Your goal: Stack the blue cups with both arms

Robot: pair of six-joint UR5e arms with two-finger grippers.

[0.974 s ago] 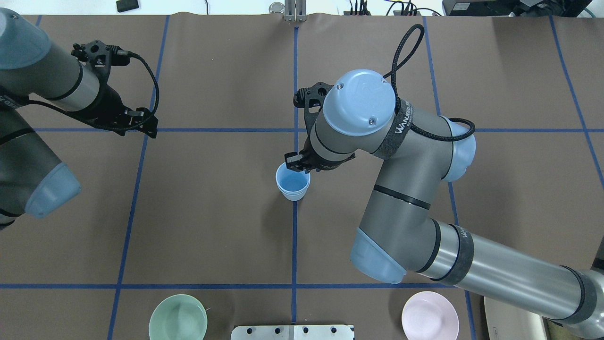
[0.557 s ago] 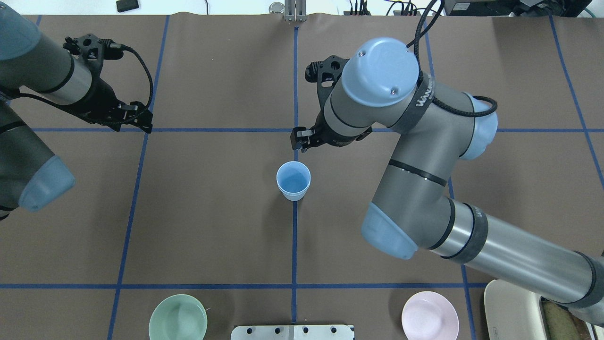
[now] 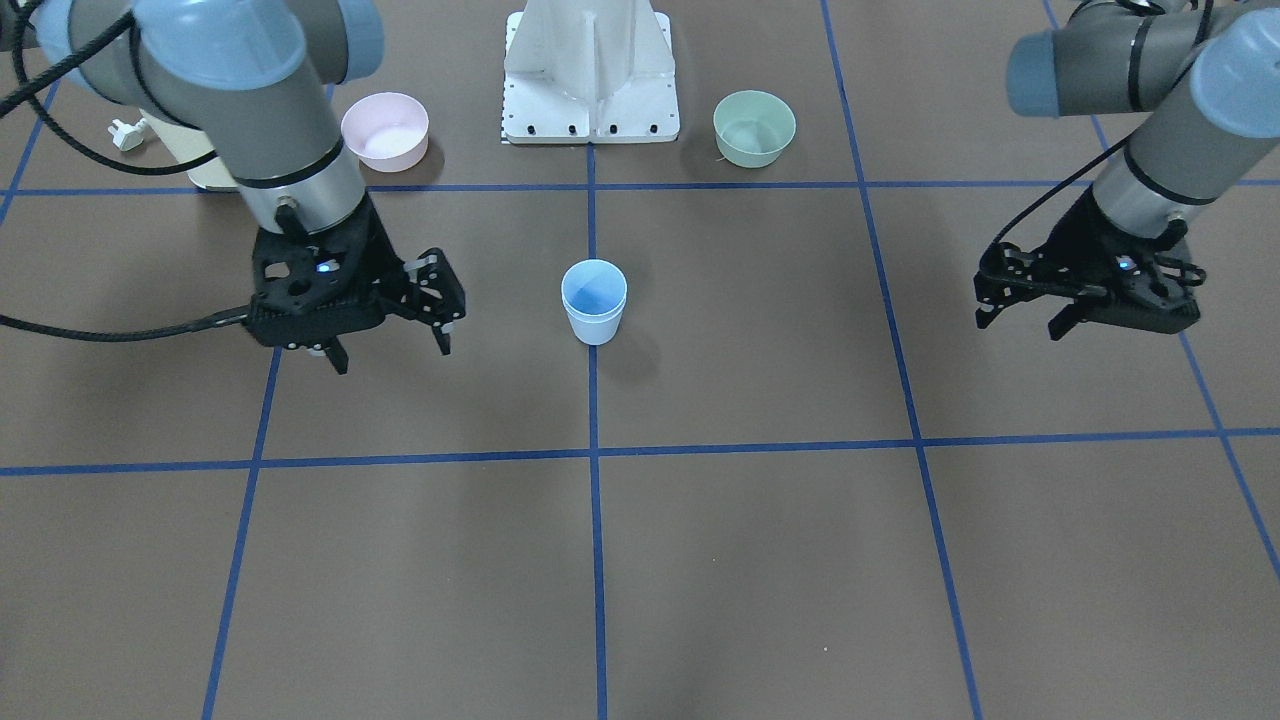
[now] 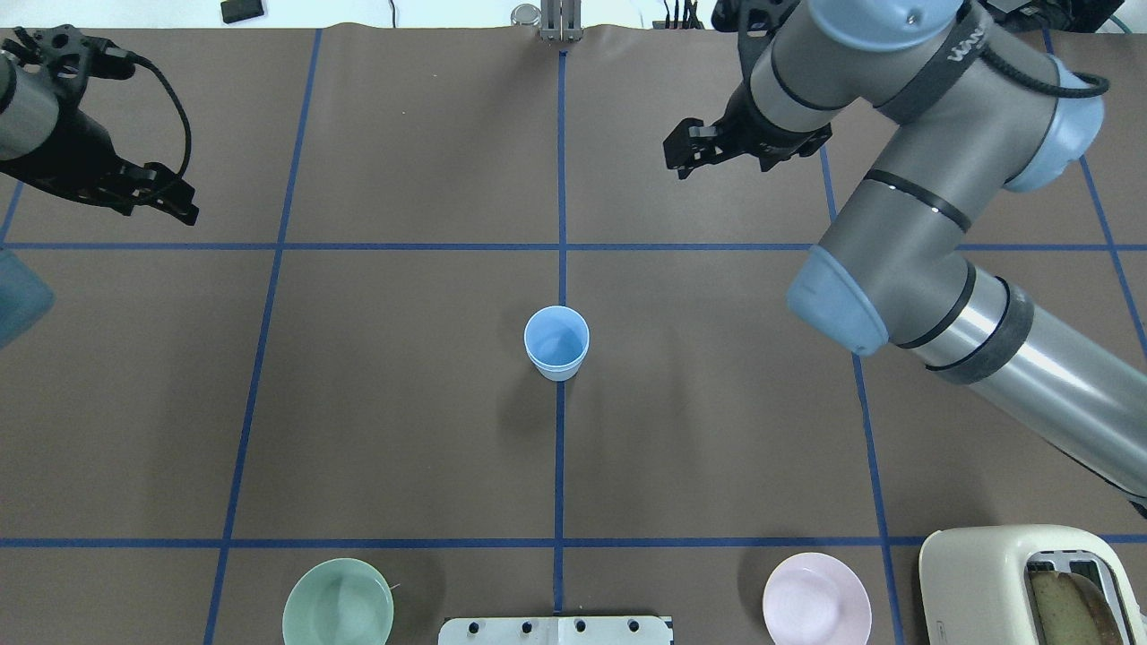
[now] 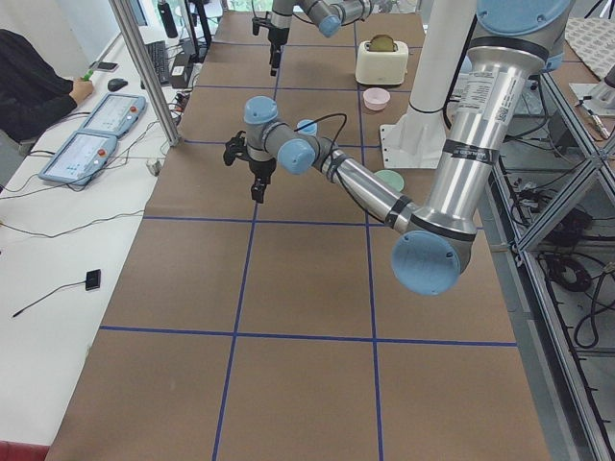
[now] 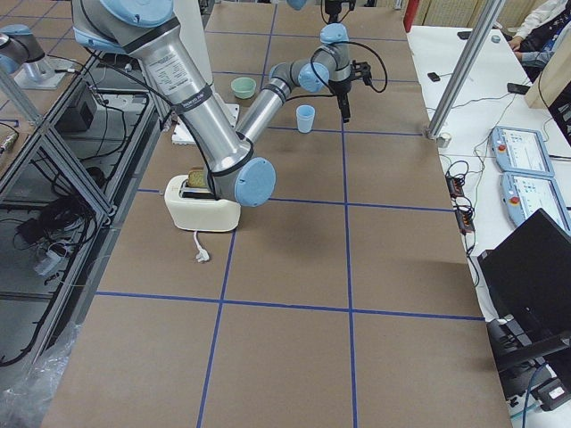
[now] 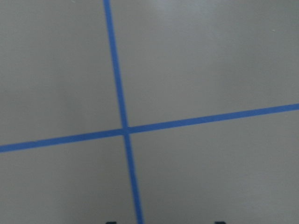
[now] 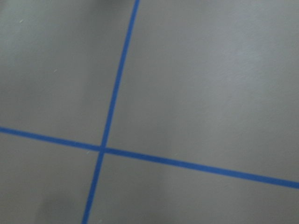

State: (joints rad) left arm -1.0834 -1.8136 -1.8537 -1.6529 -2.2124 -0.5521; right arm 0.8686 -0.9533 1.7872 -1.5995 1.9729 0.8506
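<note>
We see the blue cups (image 4: 556, 343) nested at the centre of the table (image 4: 403, 430) — right gripper (image 3: 392, 352) and left gripper (image 3: 1020, 322) hang empty, jaws spread, well apart. Our worry — a low sweep past could topple them.

White letters starting "WAN" stand on the black strap (image 4: 966, 43) around the right arm (image 4: 905, 215); rest unreadable.

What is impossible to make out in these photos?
The blue cups: lower one's inside, covered by the upper, every view.
The toaster: cut by the overhead's corner.
The left arm: mostly past the overhead's left edge.
Wrist views: only table, no cups.
</note>
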